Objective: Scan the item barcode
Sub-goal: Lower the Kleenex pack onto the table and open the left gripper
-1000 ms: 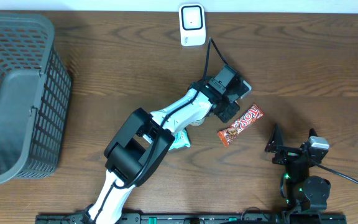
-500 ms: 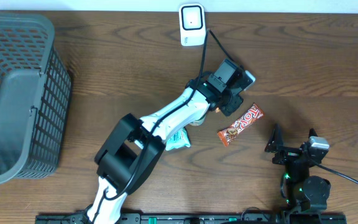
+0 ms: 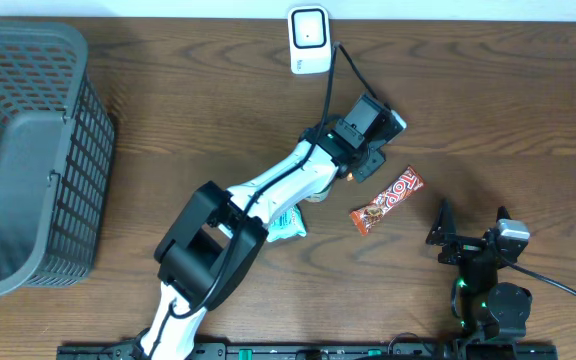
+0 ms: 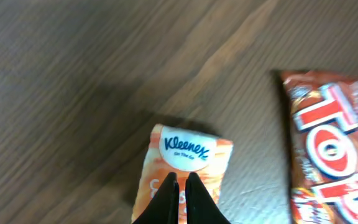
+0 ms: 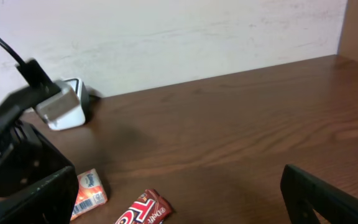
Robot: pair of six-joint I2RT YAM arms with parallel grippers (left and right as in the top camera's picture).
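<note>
Pickup looks done; the scan itself does not. Left hand (image 4: 180, 191) is closed tight, its 2 black fingers pinching the near edge of a small orange Kleenex tissue pack with a white oval label (image 4: 188, 154). A shadow on the wood beside the pack suggests it hangs clear of the brown wooden worktop (image 3: 168, 100) rather than lying on it, though the wrist view does not rule out contact.

From overhead, the left arm reaches diagonally across the worktop. Its hand sits between a white box-shaped barcode scanner at the far edge and a red-and-orange wrapped candy bar (image 3: 387, 200) lying flat nearer the robot. Pack and scanner are near each other but apart, and the pack is off to the right of the scanner rather than in front of its window.

Right hand (image 5: 174, 186) is raised at the near right, fingers spread wide, holding nothing.

A barcode shows on the pack's side facing the right wrist camera, so I can tell which side carries it. By my reading, 2 things remain: bring the pack in front of the scanner window, then turn the coded side toward it for the read. A pale teal packet (image 3: 290, 224) lies partly under the left arm, and a dark grey plastic mesh basket (image 3: 93, 150) stands at the left edge. Neither is involved at this moment.
</note>
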